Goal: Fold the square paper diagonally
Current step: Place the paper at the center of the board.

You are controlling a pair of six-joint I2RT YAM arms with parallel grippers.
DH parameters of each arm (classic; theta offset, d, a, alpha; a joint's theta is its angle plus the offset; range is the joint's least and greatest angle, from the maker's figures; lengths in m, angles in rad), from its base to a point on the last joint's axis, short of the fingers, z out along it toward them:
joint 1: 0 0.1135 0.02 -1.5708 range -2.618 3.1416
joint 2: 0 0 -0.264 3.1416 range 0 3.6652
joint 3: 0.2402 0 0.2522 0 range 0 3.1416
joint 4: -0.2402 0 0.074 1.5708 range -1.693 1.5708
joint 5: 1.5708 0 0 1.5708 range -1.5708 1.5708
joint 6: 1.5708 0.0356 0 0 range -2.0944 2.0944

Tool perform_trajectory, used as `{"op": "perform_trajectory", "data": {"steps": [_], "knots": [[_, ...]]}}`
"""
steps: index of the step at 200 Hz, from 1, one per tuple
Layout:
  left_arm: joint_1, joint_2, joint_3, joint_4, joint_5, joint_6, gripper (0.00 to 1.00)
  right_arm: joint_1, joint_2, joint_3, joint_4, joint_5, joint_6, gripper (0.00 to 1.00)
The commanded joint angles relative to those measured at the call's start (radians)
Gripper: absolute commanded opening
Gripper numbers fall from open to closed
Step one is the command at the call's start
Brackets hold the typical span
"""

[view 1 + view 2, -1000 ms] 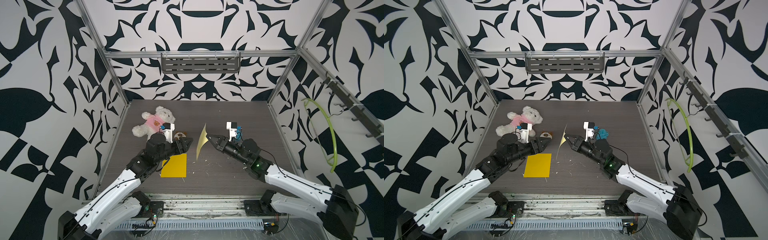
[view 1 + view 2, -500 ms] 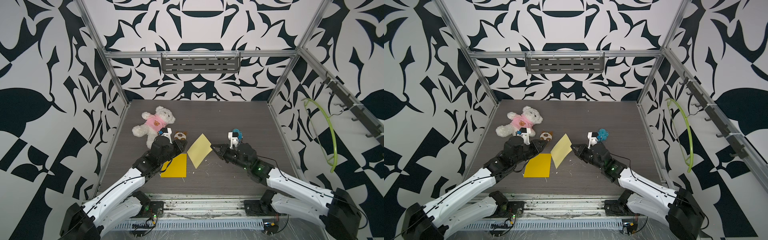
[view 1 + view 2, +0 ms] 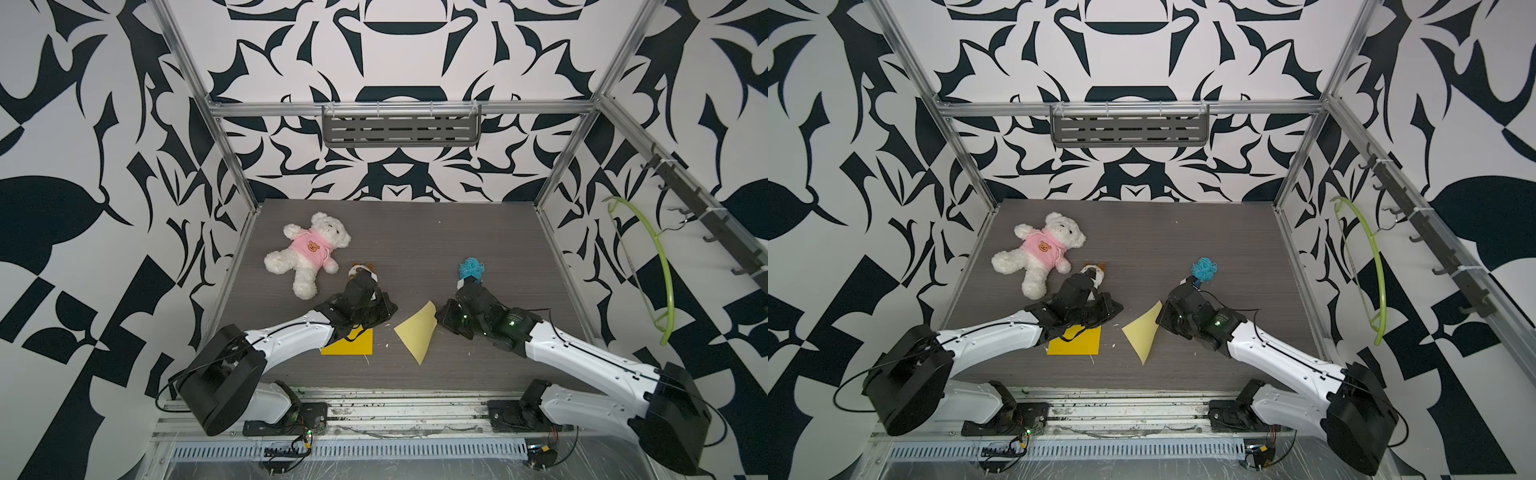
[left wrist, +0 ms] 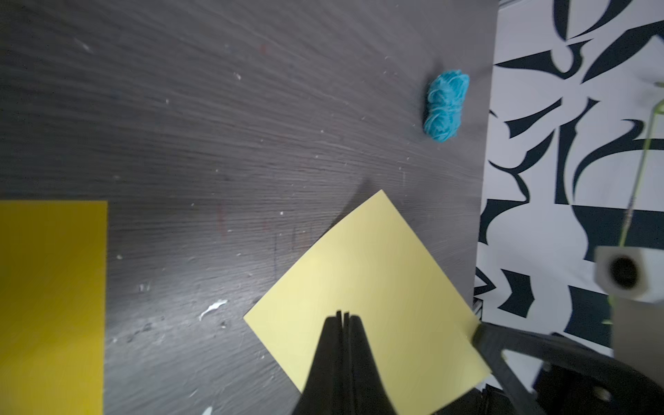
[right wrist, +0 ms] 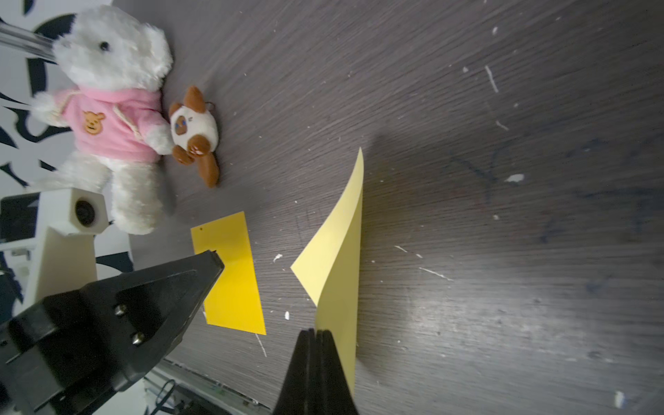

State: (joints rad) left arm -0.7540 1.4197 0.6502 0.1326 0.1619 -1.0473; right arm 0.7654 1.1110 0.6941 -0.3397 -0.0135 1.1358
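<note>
Teddy bear [image 3: 309,251]: lay on the dark table [image 3: 415,232], well left of and behind the pale square paper [image 3: 415,332].
Small plush [image 5: 194,129]: lay left of the paper, farther back.
Left gripper [image 4: 343,318]: closed its jaws together with nothing visible between them; sat left of the paper, apart from it, tip over the bright yellow card [image 3: 353,347]; contact with the card could not be told.
Bright yellow card: lay flat, near the paper's left corner, not touching.
Pale square paper: hung curled and partly raised, right corner pinched.
Right gripper [image 5: 315,332]: clamped closed on the paper's right corner.
Blue yarn [image 3: 471,268]: lay behind the paper, slightly right.
</note>
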Motion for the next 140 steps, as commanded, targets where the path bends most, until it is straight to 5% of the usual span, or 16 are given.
{"op": "perform_trajectory", "data": {"steps": [1, 53, 140], "knots": [[-0.011, 0.053, -0.002, 0.075, 0.019, -0.002, 0.00, -0.005, 0.006, 0.062, -0.104, 0.047, -0.062, 0.00], [-0.091, 0.199, 0.008, 0.133, 0.054, -0.023, 0.00, -0.005, 0.040, 0.082, -0.113, 0.070, -0.068, 0.00], [-0.091, 0.130, -0.026, -0.057, -0.060, 0.050, 0.00, -0.005, 0.059, 0.079, -0.111, 0.070, -0.074, 0.00]]}}
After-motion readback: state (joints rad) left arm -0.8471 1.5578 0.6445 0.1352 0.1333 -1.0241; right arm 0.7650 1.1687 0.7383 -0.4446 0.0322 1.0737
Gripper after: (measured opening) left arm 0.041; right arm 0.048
